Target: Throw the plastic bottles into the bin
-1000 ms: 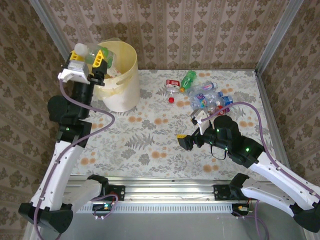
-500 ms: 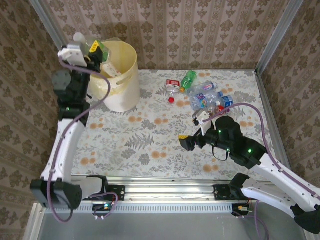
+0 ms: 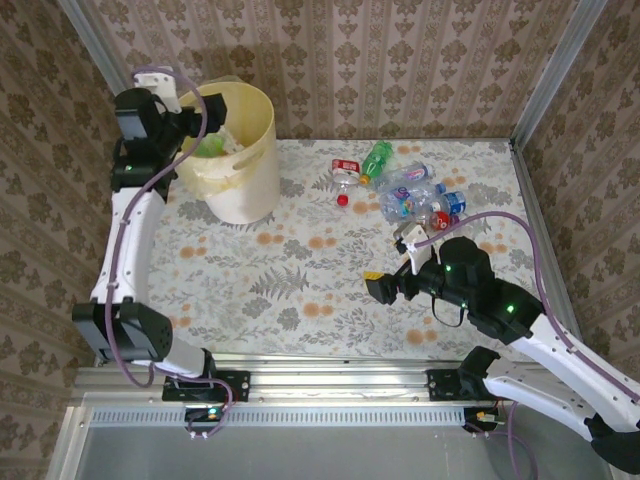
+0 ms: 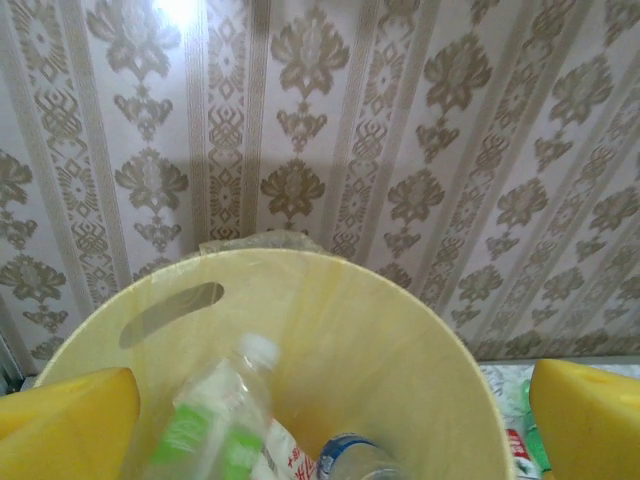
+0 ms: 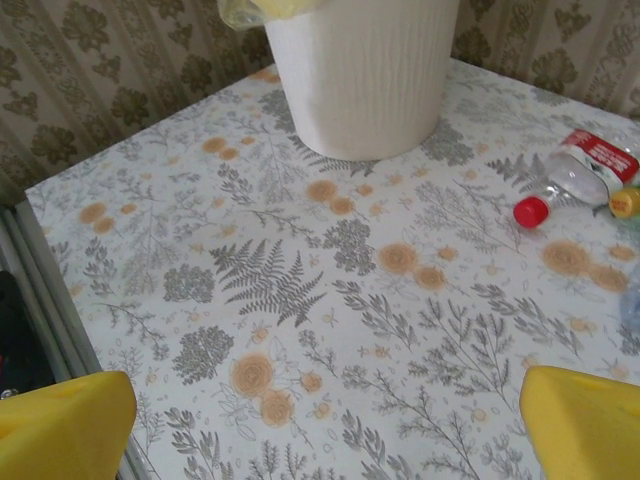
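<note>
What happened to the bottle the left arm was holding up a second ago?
The left gripper swung over the bin and opened, letting go of the green-labelled bottle, which is now dropping inside the bin. The right gripper barely moved and is open and empty as before. The pile of bottles on the table stayed put.

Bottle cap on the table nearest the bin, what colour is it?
The cap is red, clearest in the right wrist view.

Your top view overlooks the whole tabletop (image 3: pixel 300 262); the left wrist peers closely into the bin (image 4: pixel 385 340), the right wrist faces it low across the tabletop.
</note>
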Robot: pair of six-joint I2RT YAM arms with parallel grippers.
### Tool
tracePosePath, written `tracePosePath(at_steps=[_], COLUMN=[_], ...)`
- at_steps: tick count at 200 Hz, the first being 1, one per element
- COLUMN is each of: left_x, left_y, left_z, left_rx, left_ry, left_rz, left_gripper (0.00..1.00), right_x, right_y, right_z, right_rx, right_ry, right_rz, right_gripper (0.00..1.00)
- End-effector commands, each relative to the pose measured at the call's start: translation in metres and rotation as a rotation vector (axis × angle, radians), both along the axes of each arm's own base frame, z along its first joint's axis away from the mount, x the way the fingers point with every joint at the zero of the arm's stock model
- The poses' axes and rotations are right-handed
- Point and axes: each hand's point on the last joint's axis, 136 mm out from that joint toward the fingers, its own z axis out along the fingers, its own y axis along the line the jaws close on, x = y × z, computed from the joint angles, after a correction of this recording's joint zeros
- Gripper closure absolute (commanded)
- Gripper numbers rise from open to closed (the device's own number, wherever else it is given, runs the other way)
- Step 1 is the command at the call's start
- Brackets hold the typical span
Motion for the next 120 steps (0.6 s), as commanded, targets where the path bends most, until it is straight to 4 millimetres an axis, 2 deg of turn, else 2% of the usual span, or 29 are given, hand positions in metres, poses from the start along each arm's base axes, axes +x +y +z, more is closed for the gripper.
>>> tracePosePath(at_steps=[1,22,50,98,120], left_x=[-0.049,-0.074,-0.105,-0.151,-0.17], left_y=[-0.006,-0.014,-0.024,-0.037,-0.044], left_z=[0.071,0.088,0.102,0.107,0.108], left_rx=[-0.061,-0.063,-0.055,-0.056,-0.049], left_ry=[-0.135,-0.176,-0.224,-0.283,-0.305], left_rz=[-0.042,-0.079,-0.13,-0.215,-0.254], left_gripper=[0.0,0.0,0.0,0.0,0.0], right_x=[0.004,0.007,0.013,0.029,0.037], right_y=[-0.007,-0.008,-0.014,-0.027,-0.041], right_z=[-0.004,-0.005,-0.006,-0.009,-0.021], right_rx=[-0.012,-0.003,-0.005,0.004,0.008], right_ry=[0.032,0.047,0.077,0.177,0.277], right_rz=[-0.061,-0.085,-0.146,-0.27,-0.354], right_gripper=[0.0,0.0,0.0,0.0,0.0])
